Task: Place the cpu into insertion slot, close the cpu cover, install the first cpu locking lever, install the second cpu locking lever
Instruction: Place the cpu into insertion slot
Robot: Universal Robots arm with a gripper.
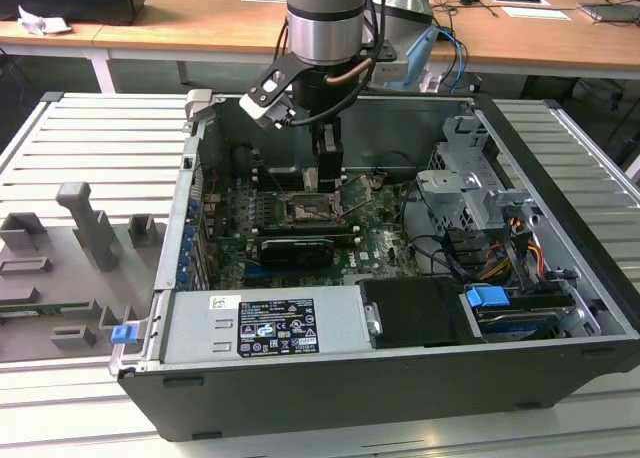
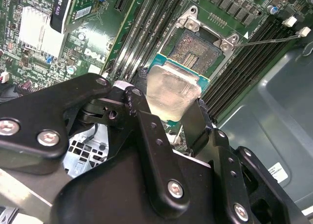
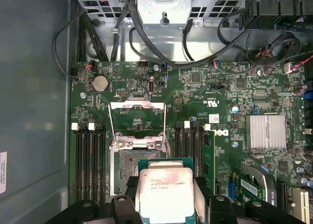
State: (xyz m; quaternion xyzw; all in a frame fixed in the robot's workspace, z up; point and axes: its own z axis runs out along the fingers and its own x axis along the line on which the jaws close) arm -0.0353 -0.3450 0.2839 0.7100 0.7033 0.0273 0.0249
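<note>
Right, step one is in hand: cpu placement, not seated yet. The gripper [image 3: 166, 198] has the cpu [image 3: 166, 190] pinched by two opposite edges, jaws closed onto it, one of the black fingers [image 2: 199, 121] on each side and the metal lid facing up. In the exterior view the gripper [image 1: 326, 168] is down inside the computer case [image 1: 400, 378], over the motherboard [image 3: 195, 87].

- The insertion slot [image 3: 128, 169] is bare, with its contact field exposed.
- In both wrist views the chip overlaps one edge of the slot and is not centred over it. I judge it is hanging clear of the contacts, not touching.
- The cpu cover [image 3: 136, 117] is swung open away from the slot, and green board shows through its cut-out.
- One locking lever [image 2: 271, 38] juts out unlatched across the memory slots [image 3: 90, 160]. So cover and levers are not done.

My read on what seating calls for:
- A small lateral shift to bring the chip square over the slot.
- A straight, level drop with edges parallel to the frame.
- No tilt or sliding, since the contacts look fragile.
- I can't tell the corner or notch orientation, so it needs checking.
</note>
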